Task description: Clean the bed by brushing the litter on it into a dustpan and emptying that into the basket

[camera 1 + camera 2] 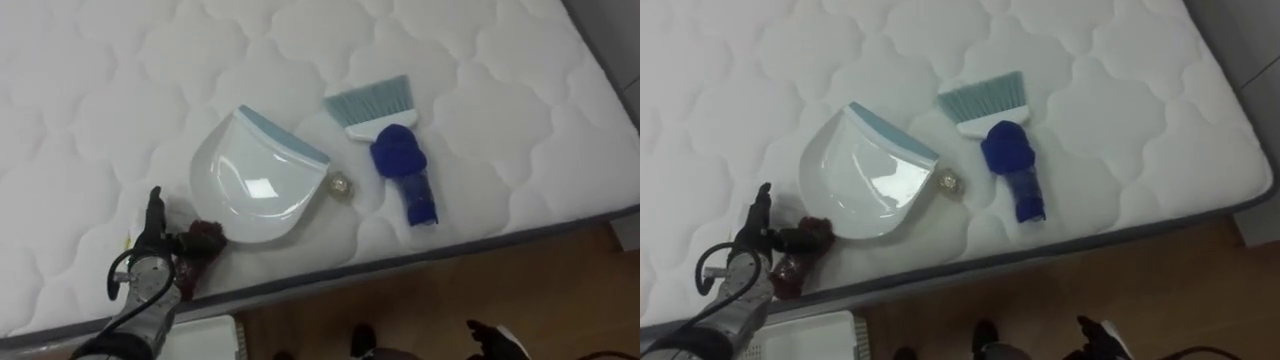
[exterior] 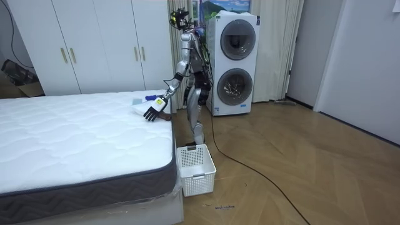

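A white dustpan [image 1: 250,185] with a pale blue lip lies on the white quilted mattress [image 1: 90,90] near its front edge. A dark red piece [image 1: 203,240], seemingly the pan's handle, sticks out at its near-left end. To the pan's right lies a brush [image 1: 392,140] with teal bristles and a blue handle. A small crumpled ball [image 1: 341,185] rests between the two. My left hand [image 1: 155,250] hovers just left of the dark red piece, open, fingers straight, holding nothing. My right hand [image 1: 495,342] hangs low over the floor.
A white slotted basket [image 2: 195,167] stands on the wooden floor by the bed, left of my feet. I stand at the bed's side, with stacked washing machines [image 2: 232,56] behind me and white wardrobes [image 2: 94,44] along the wall.
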You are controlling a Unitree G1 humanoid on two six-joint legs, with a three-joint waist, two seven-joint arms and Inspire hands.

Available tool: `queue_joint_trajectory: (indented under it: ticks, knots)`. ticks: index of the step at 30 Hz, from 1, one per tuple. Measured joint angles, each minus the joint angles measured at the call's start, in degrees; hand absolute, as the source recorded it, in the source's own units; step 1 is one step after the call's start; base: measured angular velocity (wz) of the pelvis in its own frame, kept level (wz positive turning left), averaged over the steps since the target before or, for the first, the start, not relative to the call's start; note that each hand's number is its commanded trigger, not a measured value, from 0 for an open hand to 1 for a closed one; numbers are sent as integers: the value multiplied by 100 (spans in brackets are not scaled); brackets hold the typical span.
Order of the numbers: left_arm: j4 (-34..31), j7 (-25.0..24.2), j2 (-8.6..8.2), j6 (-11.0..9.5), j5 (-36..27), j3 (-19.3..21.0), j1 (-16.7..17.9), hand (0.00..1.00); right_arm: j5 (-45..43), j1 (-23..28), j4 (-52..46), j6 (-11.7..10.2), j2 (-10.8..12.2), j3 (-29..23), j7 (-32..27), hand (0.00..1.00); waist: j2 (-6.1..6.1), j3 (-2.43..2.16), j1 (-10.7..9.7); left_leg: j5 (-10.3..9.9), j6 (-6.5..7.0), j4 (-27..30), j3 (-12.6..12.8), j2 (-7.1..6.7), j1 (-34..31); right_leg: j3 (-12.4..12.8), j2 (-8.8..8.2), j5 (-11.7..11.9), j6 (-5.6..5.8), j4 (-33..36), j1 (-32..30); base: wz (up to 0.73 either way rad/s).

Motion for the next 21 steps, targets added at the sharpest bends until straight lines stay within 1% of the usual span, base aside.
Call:
queue_joint_trajectory:
  ticks: [4,7,9,10,12,15,18,21]
  knots:
    - [-48,20,-59,-4,-261,2,-8,0,17,-9,7,-3,-16,42,-41,0,11,1,6,0,-1,46,46,31,-32,-2,12,-6,2,-20,-6,1]
    - [-152,20,-59,-9,-608,25,-11,0,18,-6,6,-9,-16,41,-52,0,11,1,12,0,1,73,65,31,-58,-3,4,-5,3,-17,-20,0]
    - [-229,-1,-59,-20,-997,21,-15,0,27,-19,6,-20,-23,43,-30,0,-5,-8,11,2,9,114,138,13,-80,25,-39,-37,25,86,-88,0]
    - [-263,-11,-59,-21,-1069,22,-15,0,25,-26,7,-23,-28,43,-21,0,-5,-8,13,2,10,131,141,10,-95,30,-42,-41,30,91,-99,0]
    - [-285,-113,-59,-60,-1292,23,-8,0,23,-31,5,-22,-26,40,-1,0,-16,-12,35,2,12,141,183,20,-101,37,-42,-45,36,88,-102,0]
    - [-374,-265,-76,-65,-1609,25,-1,0,20,-24,6,-22,-12,43,-4,0,-34,-13,44,3,12,140,199,22,-102,40,-41,-49,40,72,-101,0]
    - [-460,-383,-113,-74,-1801,47,2,0,21,-20,6,-21,-3,43,-4,0,-48,-16,57,3,13,140,198,19,-98,64,-32,-54,46,64,-95,0]
    - [-488,-487,-146,-92,-1811,109,2,0,23,-10,6,-18,-1,49,-6,0,-72,-22,98,7,19,141,214,19,-90,84,-31,-55,47,68,-95,-1]
